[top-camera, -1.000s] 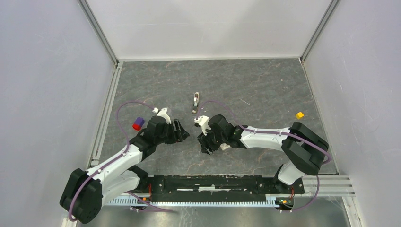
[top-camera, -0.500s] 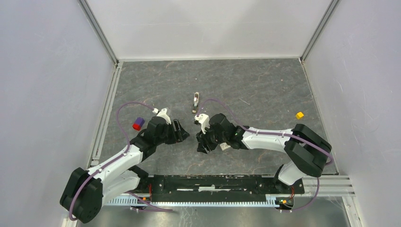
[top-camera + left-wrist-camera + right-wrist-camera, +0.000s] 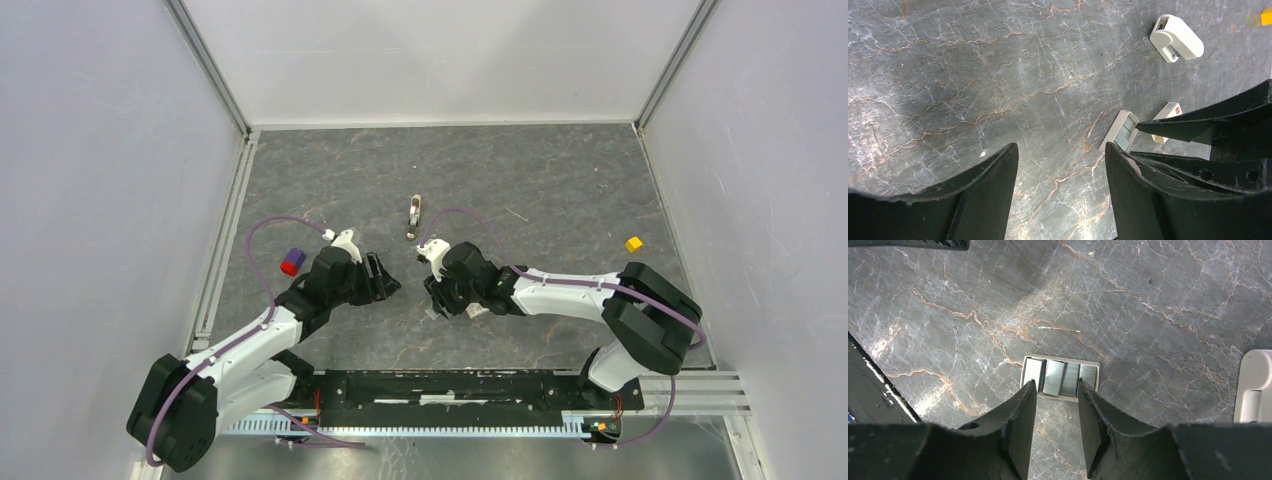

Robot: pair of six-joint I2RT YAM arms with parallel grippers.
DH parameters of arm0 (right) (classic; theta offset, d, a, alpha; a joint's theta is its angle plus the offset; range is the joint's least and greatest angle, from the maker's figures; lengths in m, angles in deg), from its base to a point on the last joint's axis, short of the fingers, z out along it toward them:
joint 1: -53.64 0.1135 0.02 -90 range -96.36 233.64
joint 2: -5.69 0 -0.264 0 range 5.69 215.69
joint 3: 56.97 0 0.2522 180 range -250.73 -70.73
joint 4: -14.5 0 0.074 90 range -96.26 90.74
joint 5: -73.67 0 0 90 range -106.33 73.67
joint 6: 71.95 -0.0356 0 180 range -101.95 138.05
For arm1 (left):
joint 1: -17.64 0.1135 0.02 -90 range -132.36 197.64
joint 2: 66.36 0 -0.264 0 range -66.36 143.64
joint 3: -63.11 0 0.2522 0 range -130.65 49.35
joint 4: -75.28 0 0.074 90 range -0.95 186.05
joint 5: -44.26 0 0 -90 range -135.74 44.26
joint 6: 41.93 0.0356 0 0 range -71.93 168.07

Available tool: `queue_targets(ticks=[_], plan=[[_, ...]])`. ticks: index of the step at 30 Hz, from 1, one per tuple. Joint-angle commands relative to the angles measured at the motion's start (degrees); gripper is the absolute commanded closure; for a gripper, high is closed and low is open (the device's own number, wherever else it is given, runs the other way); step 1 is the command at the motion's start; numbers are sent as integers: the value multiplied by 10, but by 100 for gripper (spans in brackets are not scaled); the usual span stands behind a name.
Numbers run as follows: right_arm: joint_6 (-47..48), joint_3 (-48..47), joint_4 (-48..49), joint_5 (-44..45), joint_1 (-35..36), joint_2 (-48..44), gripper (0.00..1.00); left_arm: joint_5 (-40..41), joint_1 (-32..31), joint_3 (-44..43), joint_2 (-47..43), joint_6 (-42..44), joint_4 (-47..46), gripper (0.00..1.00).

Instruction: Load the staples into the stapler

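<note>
Two grippers in the overhead view: where are they?

Both are low over the grey stone-patterned table (image 3: 560,190), near its middle. The left gripper (image 3: 390,281) and the right gripper (image 3: 431,303) face each other, near but apart. A yellow cube (image 3: 632,243) sits well off to the right. From up here I cannot make out the staples.

And the left wrist camera?

The left gripper's fingers (image 3: 983,195) stand wide, with only table between them. Beyond them lies the open tray of staples (image 3: 1122,131), its grey strips side by side. The right gripper's two black fingers show at the right, their tips just at the end of the tray. The small white box (image 3: 1170,109) with red print lies just behind the upper finger, partly hidden. The white stapler (image 3: 1176,44) lies farther off, apart from both tray and box.

The right wrist camera?

The tray lies flat on the table, straight ahead of the fingers (image 3: 1020,425). The gap between them is narrow. The tips overlap the tray's near edge, and the two middle strips show between them. Whether they touch the staples I cannot tell. The stapler shows at the right edge, cut off.
</note>
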Motion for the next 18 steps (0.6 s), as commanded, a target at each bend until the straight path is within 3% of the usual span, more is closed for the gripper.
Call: queue_targets(ticks=[1,18], plan=[[4,-24,11,13,3,3,58,-1,3,1,-4,-16,-18,30],[-2,-33,17,22,7,25,58,2,3,-5,-8,-9,-10,30]])
